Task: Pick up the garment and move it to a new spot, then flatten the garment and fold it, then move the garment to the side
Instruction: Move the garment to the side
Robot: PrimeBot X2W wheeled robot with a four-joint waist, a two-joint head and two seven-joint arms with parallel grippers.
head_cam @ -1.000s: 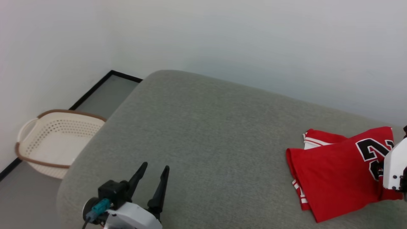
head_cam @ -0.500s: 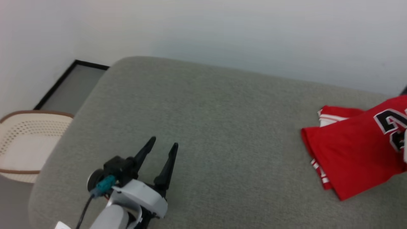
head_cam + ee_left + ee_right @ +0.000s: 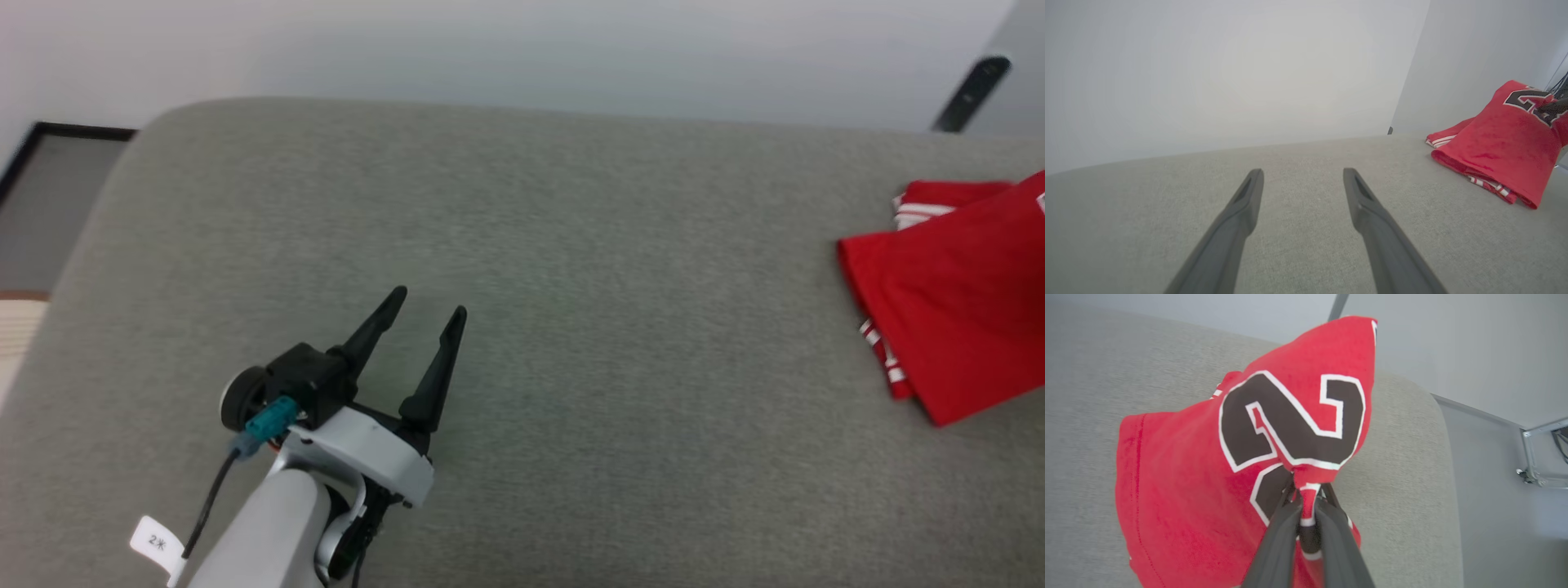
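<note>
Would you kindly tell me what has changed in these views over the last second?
Mainly the head camera shifted: the basket has slid to the left edge and the garment towards the right edge, so I cannot tell whether the garment itself moved. Unchanged: the right gripper stays shut on the garment by its number, and the left gripper stays open and empty over the cushion.
</note>
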